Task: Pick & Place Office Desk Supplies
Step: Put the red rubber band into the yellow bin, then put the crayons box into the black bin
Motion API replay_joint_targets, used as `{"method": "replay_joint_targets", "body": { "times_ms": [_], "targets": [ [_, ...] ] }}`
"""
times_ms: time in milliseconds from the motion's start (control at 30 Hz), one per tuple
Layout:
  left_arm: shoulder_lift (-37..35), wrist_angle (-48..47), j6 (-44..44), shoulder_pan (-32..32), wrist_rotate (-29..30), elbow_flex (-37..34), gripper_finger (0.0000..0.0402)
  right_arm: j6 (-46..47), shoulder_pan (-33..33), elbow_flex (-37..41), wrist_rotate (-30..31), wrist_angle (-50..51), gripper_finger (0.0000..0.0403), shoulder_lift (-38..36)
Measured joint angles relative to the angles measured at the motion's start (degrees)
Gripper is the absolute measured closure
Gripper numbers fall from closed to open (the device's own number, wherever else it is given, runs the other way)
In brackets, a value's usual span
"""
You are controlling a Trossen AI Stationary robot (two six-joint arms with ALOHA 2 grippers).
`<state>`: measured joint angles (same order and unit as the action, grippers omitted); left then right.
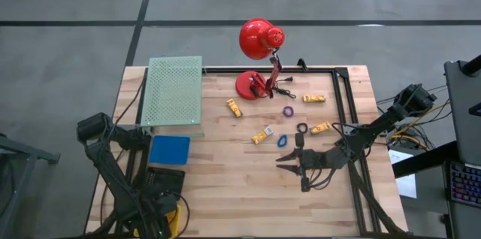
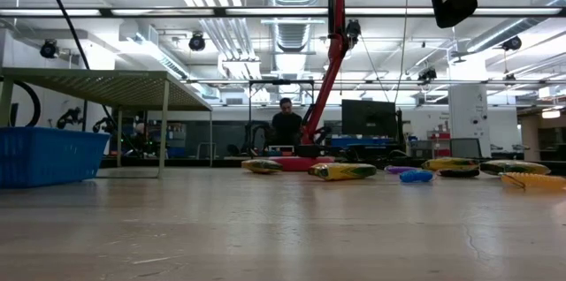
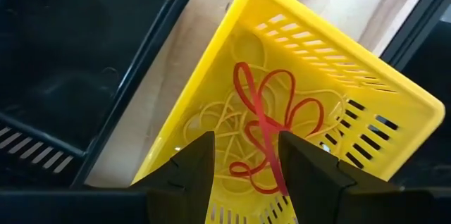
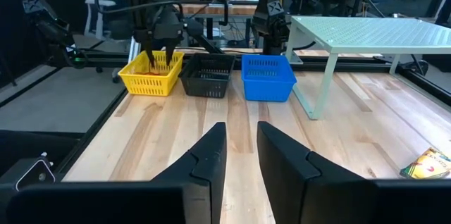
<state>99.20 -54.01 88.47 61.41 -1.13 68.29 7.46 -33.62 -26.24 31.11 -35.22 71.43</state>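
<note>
Wooden counter (image 1: 225, 179) with a red desk lamp (image 1: 259, 40) at the far edge. Right tool (image 1: 288, 158) hangs over bare wood, fingers a narrow gap apart, holding nothing. Near it lie yellow pieces (image 1: 234, 108), a purple ring (image 1: 288, 110), a blue ring (image 1: 282, 140) and a black ring (image 1: 301, 128). Left tool (image 3: 243, 164) is over the yellow basket (image 3: 394, 104), fingers apart, a red rubber band (image 3: 264, 122) between them; can't tell if gripped. Tan bands (image 3: 218, 122) lie in that basket. Black basket (image 4: 208, 76) and blue basket (image 4: 268, 77) stand beside it.
</note>
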Motion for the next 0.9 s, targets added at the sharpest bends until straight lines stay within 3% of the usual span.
{"method": "replay_joint_targets", "body": {
  "times_ms": [600,733,900],
  "targets": [
    [-4.74,0.06,-4.36,0.00,1.52,5.20,0.0238,0.00,-0.01,0.00,0.00,0.00,0.0335,-0.01],
    [-7.79,-0.27,-7.11,0.00,7.76,5.29,0.0238,0.00,0.01,0.00,-0.02,0.00,0.0331,-0.01],
    [-11.96,-0.12,-14.13,0.00,23.57,5.31,0.0238,0.00,0.01,0.00,0.00,0.00,0.0324,0.00]
  ]
}}
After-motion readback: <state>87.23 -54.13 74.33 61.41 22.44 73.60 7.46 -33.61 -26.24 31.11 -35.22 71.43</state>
